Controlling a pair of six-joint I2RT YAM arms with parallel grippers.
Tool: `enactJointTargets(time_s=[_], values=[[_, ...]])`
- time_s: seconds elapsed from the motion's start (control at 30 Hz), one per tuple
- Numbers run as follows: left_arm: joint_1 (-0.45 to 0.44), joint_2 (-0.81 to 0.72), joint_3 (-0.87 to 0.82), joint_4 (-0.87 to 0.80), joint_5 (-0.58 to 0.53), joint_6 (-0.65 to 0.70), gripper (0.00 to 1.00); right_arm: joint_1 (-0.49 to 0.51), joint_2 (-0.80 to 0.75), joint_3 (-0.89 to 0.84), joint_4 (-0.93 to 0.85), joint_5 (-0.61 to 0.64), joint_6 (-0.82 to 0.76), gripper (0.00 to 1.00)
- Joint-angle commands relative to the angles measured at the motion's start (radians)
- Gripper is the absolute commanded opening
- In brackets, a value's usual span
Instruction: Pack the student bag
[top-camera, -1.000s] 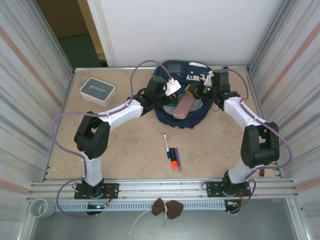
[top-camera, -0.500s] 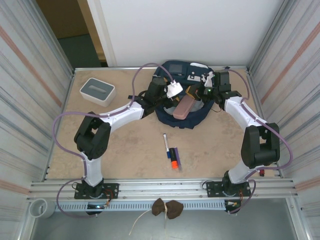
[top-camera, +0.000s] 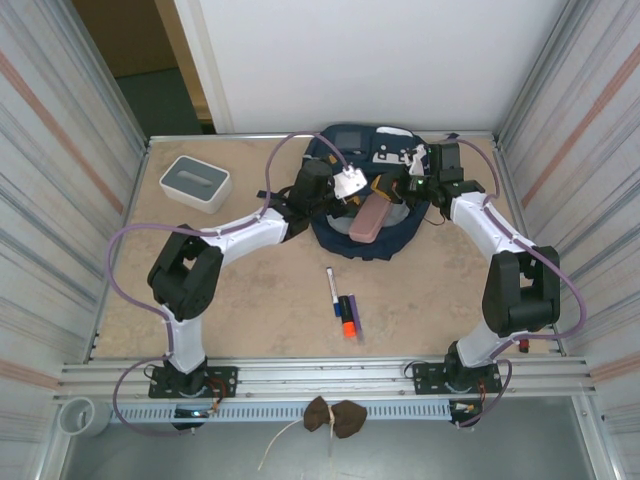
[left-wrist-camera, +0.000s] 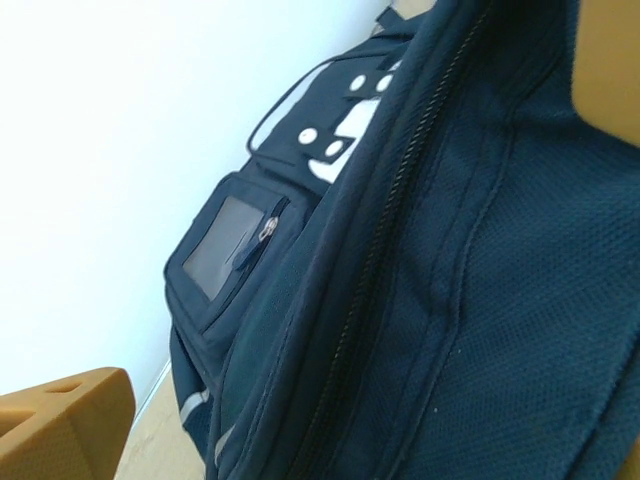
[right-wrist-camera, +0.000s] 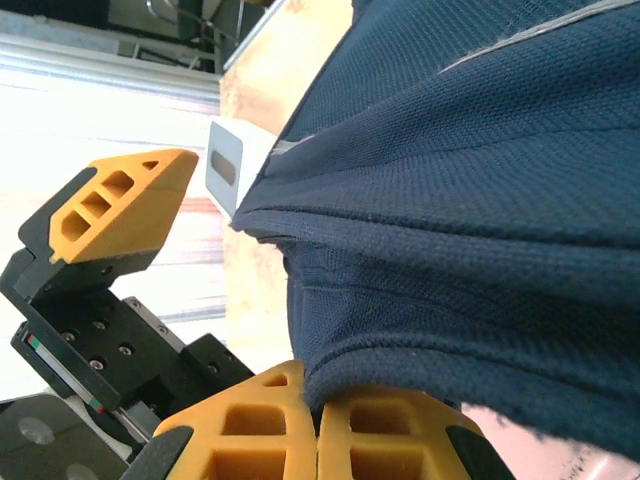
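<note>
Top external shows the student bag (top-camera: 338, 235) at far centre, the right gripper (right-wrist-camera: 318, 402) touching its fabric and the left gripper (top-camera: 349, 184) spread open around its rim; that touch may slip and the mouth collapse.

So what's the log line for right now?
left gripper: open around backpack rim | right gripper: touching backpack fabric | pink case: in opening | pens: on table

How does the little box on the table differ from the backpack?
The box is white and grey; the backpack is navy. The box is small and stiff-edged, the backpack larger and slumped. The box sits alone at the far left; the backpack sits far centre with a pink case in its opening. Both rest on the table.
</note>
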Motion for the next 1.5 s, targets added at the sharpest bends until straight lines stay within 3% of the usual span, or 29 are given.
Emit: enactJointTargets(time_s=[0.0,0.27,0.33,0.43,0.6,0.87,0.97,1.07,1.2,1.47], values=[[0.004,0.028,0.087,-0.021,0.097,0.05,0.9,0.003,-0.033,0.046,-0.055,-0.106,-0.066,0.0],[0.001,0.089,0.164,-0.097,0.142,-0.001,0.47,-0.036,-0.005,0.05,-0.067,-0.109,-0.081,0.03],[0.002,0.098,0.196,-0.14,0.119,-0.024,0.23,-0.039,-0.015,0.051,-0.089,-0.083,-0.099,0.1],[0.002,0.093,0.217,-0.179,0.081,-0.076,0.13,-0.042,-0.056,0.036,-0.153,0.025,-0.156,0.27],[0.012,0.057,0.224,-0.231,0.035,-0.191,0.05,-0.038,-0.186,-0.088,-0.174,0.233,-0.199,0.47],[0.022,0.035,0.218,-0.258,0.07,-0.28,0.03,0.098,-0.333,-0.369,-0.065,0.43,-0.106,0.62],[0.022,0.032,0.219,-0.259,0.083,-0.285,0.03,0.169,-0.348,-0.413,-0.056,0.572,-0.102,0.68],[0.021,0.033,0.221,-0.258,0.094,-0.291,0.03,0.211,-0.325,-0.418,-0.036,0.626,-0.093,0.74],[0.021,0.035,0.218,-0.253,0.102,-0.296,0.03,0.229,-0.26,-0.398,0.012,0.604,-0.058,0.75],[0.022,0.018,0.204,-0.251,0.114,-0.301,0.03,0.23,-0.16,-0.366,0.094,0.581,-0.008,0.62]])
